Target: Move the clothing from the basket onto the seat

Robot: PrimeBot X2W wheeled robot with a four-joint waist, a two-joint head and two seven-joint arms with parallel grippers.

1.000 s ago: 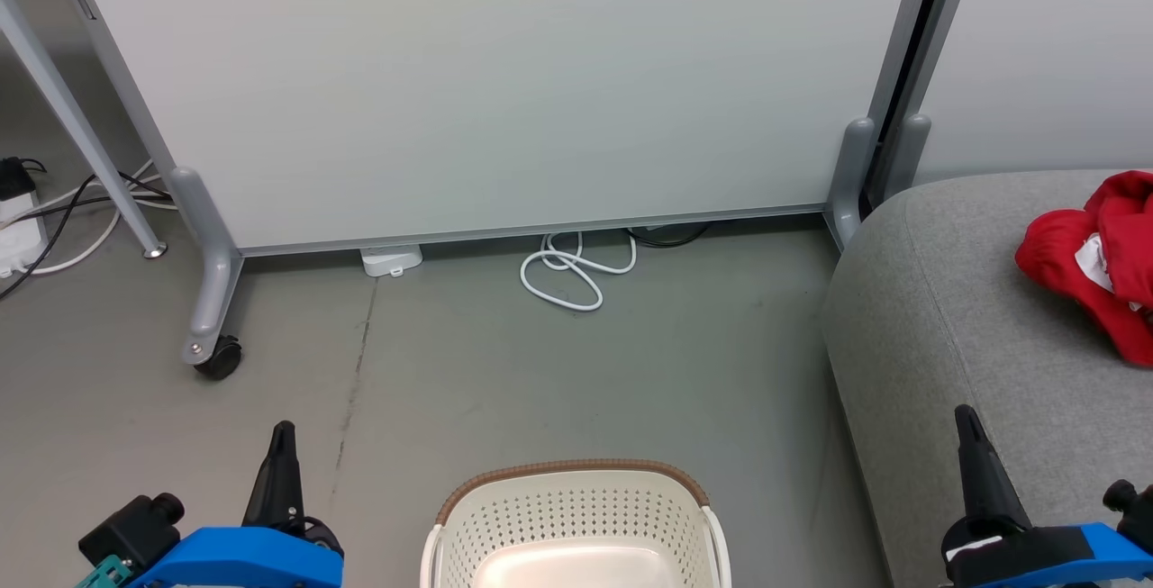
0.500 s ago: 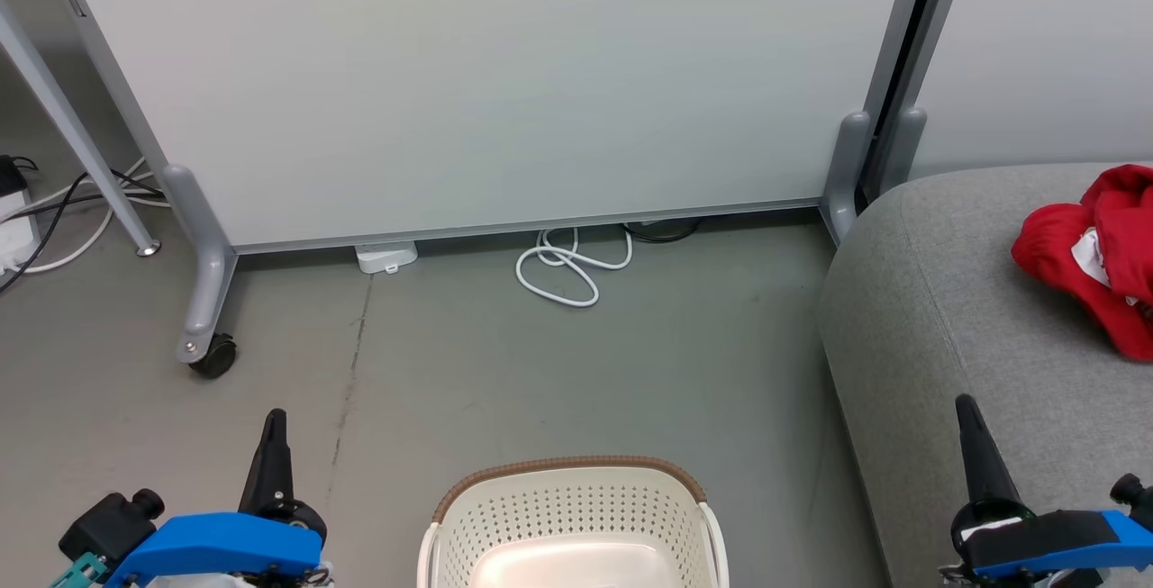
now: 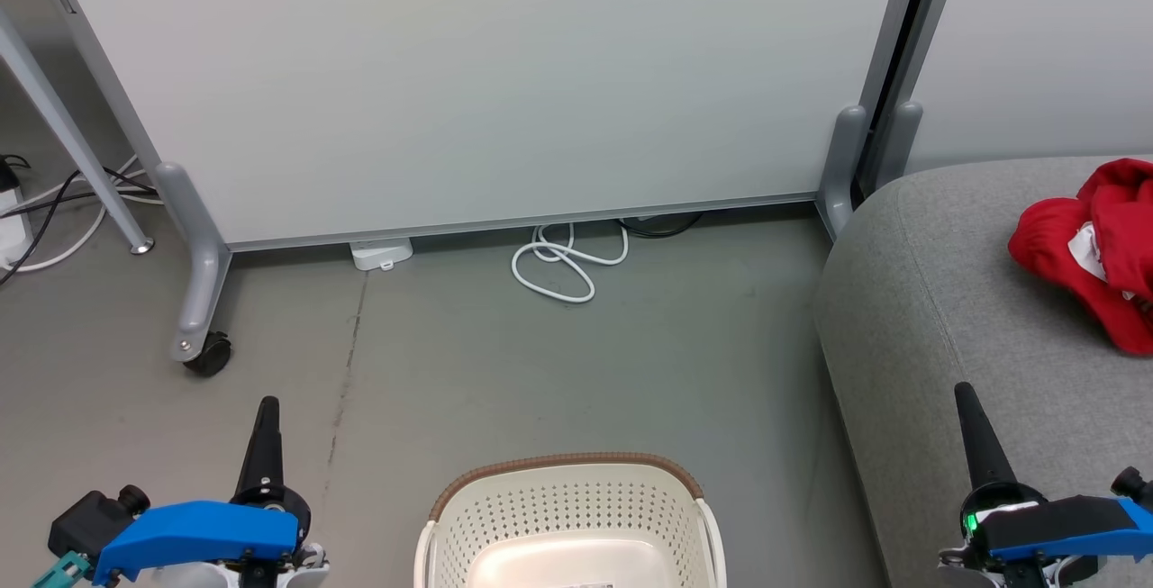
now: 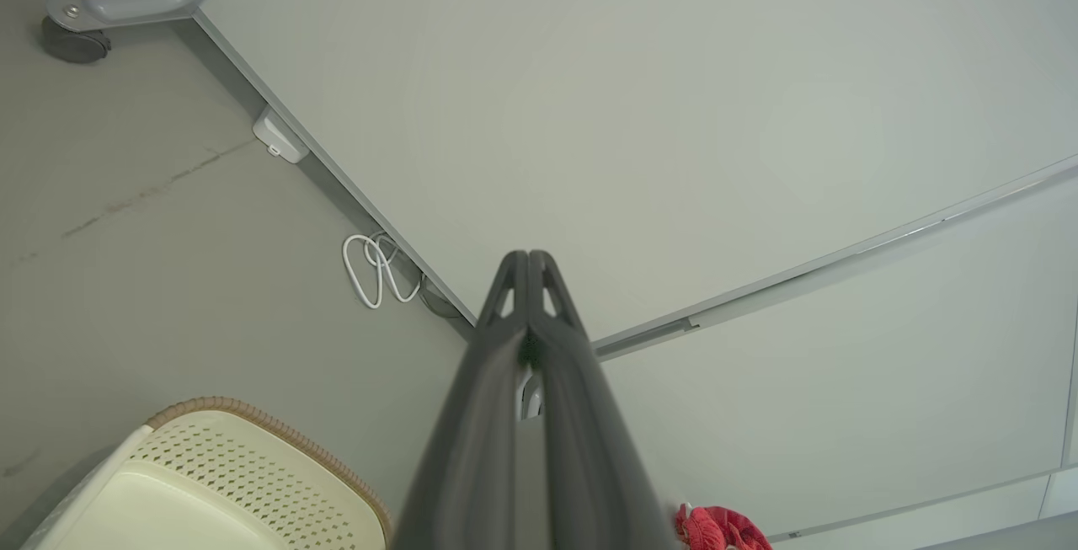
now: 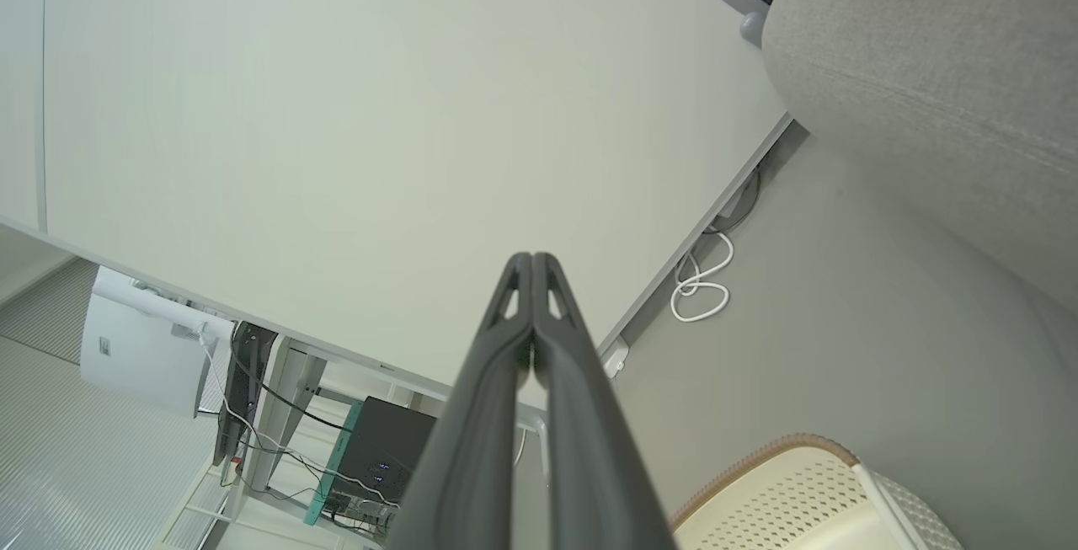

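Observation:
The red clothing (image 3: pixel 1094 250) lies bunched on the grey seat (image 3: pixel 955 300) at the right edge of the head view, and a bit of the clothing (image 4: pixel 720 529) shows in the left wrist view. The cream basket (image 3: pixel 567 498) with its brown rim stands on the floor at bottom centre, its visible inside bare; it shows as the basket (image 4: pixel 210 483) and the basket (image 5: pixel 808 491) in the wrist views. My left gripper (image 3: pixel 267 406) is shut and empty, left of the basket. My right gripper (image 3: pixel 962 390) is shut and empty, over the seat's front edge. Their fingers (image 4: pixel 529 259) (image 5: pixel 532 259) press together.
A pale partition panel (image 3: pixel 495 75) on grey wheeled feet (image 3: pixel 203 349) stands behind the basket. A coiled white cable (image 3: pixel 563 268) and a small white box (image 3: pixel 380 255) lie at its base. More cables (image 3: pixel 54 210) and a slanted table leg sit at far left.
The whole head picture has slid slightly up and left, so the camera has moved. Both grippers sit a little higher in that view, still shut. The clothing and basket have not moved.

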